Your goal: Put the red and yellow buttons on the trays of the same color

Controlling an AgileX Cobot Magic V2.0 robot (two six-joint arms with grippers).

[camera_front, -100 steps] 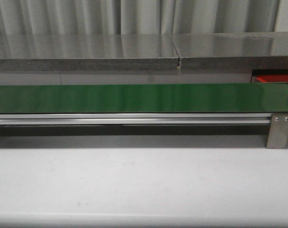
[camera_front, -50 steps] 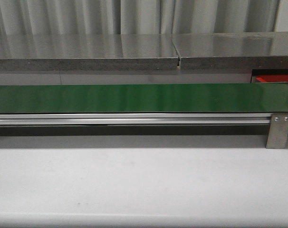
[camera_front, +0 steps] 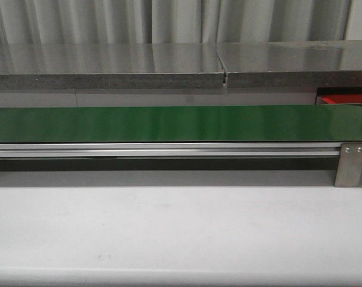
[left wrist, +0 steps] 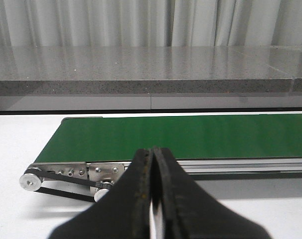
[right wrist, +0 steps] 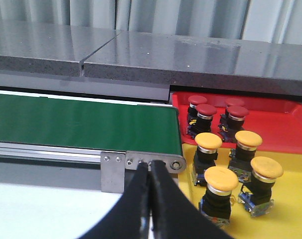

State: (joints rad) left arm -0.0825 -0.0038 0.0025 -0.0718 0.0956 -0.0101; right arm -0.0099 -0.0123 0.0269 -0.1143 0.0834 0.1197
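Worktop [camera_front: 181, 233]: pale grey-white, matte, faint scuffs; carries the conveyor along its far side.
Conveyor belt [camera_front: 181, 122]: green, running the width of the front view, on an aluminium rail [camera_front: 163, 149] with a steel end bracket [camera_front: 350, 164] at the right end. At the left end, a pulley and black drive belt [left wrist: 66, 181] show in the left wrist view.
Ledge [camera_front: 103, 66]: grey speckled stone behind the belt, in two slabs with a seam; grey pleated curtain [camera_front: 169, 21] behind it.

Left claw [left wrist: 153, 199]: black fingers pressed together, clenched on nothing; held above the worktop, short of the belt's left end.
Right claw [right wrist: 150, 199]: black fingers closed against each other, empty; just before the belt's right end bracket.

Red tray [right wrist: 285, 124]: beyond and to the right of the right claw, past the belt's end. Holds four red buttons [right wrist: 207, 112], upright, clustered.
Yellow tray [right wrist: 290, 209]: touching the red tray on its nearer side, right of the right claw. Holds four yellow buttons [right wrist: 221, 181], upright, well clear of the claw.
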